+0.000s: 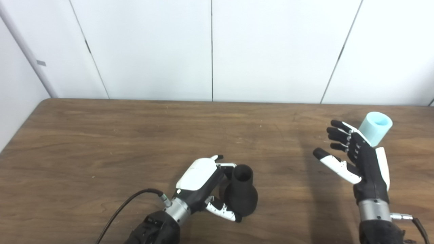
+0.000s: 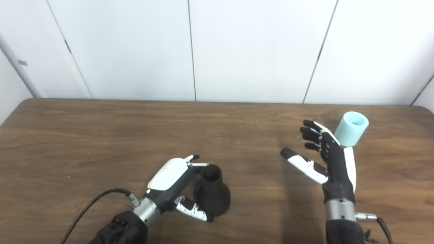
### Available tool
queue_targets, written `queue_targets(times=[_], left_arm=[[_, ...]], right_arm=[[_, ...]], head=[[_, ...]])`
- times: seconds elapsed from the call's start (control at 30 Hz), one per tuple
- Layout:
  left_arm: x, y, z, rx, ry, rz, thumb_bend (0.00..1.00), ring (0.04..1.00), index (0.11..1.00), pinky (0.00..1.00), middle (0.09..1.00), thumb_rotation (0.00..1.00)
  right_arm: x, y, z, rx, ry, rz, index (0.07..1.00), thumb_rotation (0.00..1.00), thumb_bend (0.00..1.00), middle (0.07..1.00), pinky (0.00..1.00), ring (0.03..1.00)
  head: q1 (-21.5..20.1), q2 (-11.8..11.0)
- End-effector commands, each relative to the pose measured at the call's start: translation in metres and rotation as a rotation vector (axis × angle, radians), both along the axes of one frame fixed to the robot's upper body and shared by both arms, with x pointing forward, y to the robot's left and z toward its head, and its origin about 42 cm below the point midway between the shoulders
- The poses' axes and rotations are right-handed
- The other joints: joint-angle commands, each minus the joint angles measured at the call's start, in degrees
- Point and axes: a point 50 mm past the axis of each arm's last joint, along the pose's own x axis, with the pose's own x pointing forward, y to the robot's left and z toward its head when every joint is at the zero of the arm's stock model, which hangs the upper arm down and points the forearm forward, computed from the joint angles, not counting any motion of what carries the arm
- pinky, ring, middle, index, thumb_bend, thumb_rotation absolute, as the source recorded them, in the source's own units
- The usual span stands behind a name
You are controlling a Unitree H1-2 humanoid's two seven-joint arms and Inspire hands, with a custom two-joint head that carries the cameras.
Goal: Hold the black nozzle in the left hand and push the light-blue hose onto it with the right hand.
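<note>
Dark wood-grain laminate covers the table point(image 1: 101, 142), which runs the full width of both head views and ends at a wall of white panels point(image 1: 149, 47) with thin vertical seams.

The black nozzle point(image 1: 241, 195) stands upright on the near middle of the table, a flared body narrowing to a round open mouth at the top. The left hand point(image 1: 203, 184) comes in from the lower left and cups it: the fingers point(image 1: 226, 165) curl around the far side of the neck and the thumb point(image 1: 222, 210) lies along the near side of the wider base. The hand is wrapped about the nozzle, though the pictures do not settle how tightly it presses. A black cable point(image 1: 125, 205) loops off the wrist toward the bottom edge.

The light-blue hose point(image 1: 375, 128), a short pale cylinder with its open end tilted up, rests on the table at the far right, well apart from the nozzle. The right hand point(image 1: 359, 159) rises from the lower right with its palm facing left, fingers spread and upright, thumb pointing out to the left; it is released and holds nothing. Its fingertips point(image 2: 307, 130) stand just beside the hose, on the hose's left, and in both views the hand's back edge overlaps the cylinder's lower corner, so I cannot tell whether they touch.
</note>
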Motion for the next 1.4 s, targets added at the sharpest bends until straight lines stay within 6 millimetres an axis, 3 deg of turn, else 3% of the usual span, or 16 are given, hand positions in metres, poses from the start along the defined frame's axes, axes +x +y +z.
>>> queue_targets(times=[0.0,0.23,0.43,0.57,0.83,1.1,1.27,1.33,1.37], left_arm=[[-0.018,-0.005,-0.034,0.160,0.170,-0.099,0.52,0.632,0.497,0.94,0.478,0.00],[-0.018,-0.007,-0.034,0.194,0.162,-0.125,0.52,0.629,0.491,0.95,0.483,0.00],[-0.021,-0.004,-0.038,0.194,0.171,-0.117,0.52,0.636,0.489,0.94,0.488,0.00],[-0.021,-0.003,-0.041,0.186,0.193,-0.106,0.52,0.636,0.489,0.94,0.488,0.00],[-0.025,-0.004,-0.041,0.172,0.225,-0.097,0.52,0.640,0.488,0.95,0.490,0.00],[-0.026,0.008,-0.045,0.172,0.228,-0.090,0.52,0.640,0.485,0.94,0.495,0.00],[-0.024,0.015,-0.047,0.167,0.229,-0.086,0.52,0.641,0.490,0.94,0.486,0.00],[-0.024,0.016,-0.048,0.165,0.227,-0.085,0.52,0.641,0.491,0.94,0.484,0.00],[-0.024,0.017,-0.049,0.163,0.224,-0.086,0.52,0.641,0.493,0.94,0.481,0.00]], right_arm=[[0.002,-0.001,0.022,0.001,-0.093,0.002,0.773,0.53,0.80,0.753,0.71,0.756],[0.007,-0.011,0.025,-0.022,-0.102,-0.022,0.779,0.52,0.79,0.755,0.73,0.755],[0.013,-0.030,0.047,-0.098,-0.124,-0.050,0.775,0.54,0.83,0.761,0.76,0.777],[0.017,-0.050,0.069,-0.190,-0.153,-0.084,0.762,0.52,0.82,0.760,0.74,0.783],[0.029,-0.093,0.083,-0.390,-0.148,-0.155,0.763,0.44,0.85,0.773,0.73,0.806],[0.043,-0.112,0.100,-0.669,-0.096,-0.204,0.778,0.44,0.88,0.798,0.77,0.823],[0.064,-0.125,0.113,-0.836,0.031,-0.200,0.788,0.38,0.91,0.829,0.80,0.882],[0.070,-0.126,0.116,-0.848,0.065,-0.206,0.794,0.36,0.91,0.840,0.84,0.897],[0.075,-0.128,0.119,-0.855,0.088,-0.216,0.807,0.33,0.92,0.855,0.90,0.914]], head=[[-0.1,0.0],[-0.3,0.0],[-1.1,-0.2],[-1.6,-0.4],[-2.9,-0.7],[-11.1,-2.0],[-16.2,-2.7],[-17.2,-2.9],[-17.4,-2.9]])
